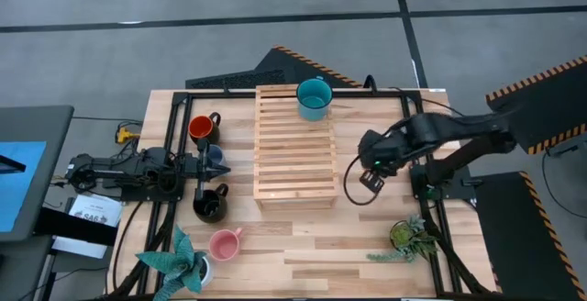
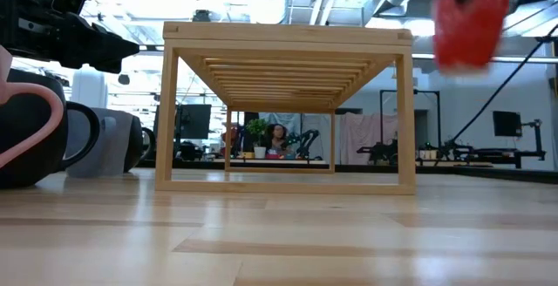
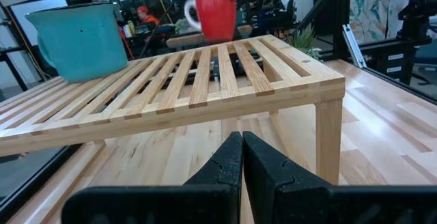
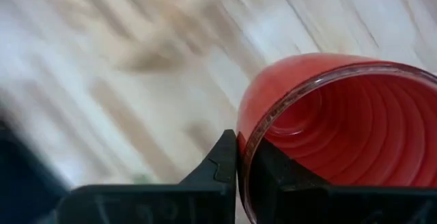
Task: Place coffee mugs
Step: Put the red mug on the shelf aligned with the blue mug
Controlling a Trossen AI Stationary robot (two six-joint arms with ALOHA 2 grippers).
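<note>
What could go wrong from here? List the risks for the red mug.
1. The right gripper pinches the red mug only by its rim, in the air; it could slip.
2. The wooden rack has a slatted top, so the mug might land tilted.
3. The teal mug stands on the rack and could get bumped.
The left gripper waits shut beside the rack.

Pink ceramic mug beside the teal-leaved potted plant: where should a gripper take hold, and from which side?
Likely best: take the pink ceramic mug by its rim from above, one finger inside, one outside, on the side away from its handle. It stands upright, mouth open upward, with the handle pointing toward the slatted wooden rack.
</note>
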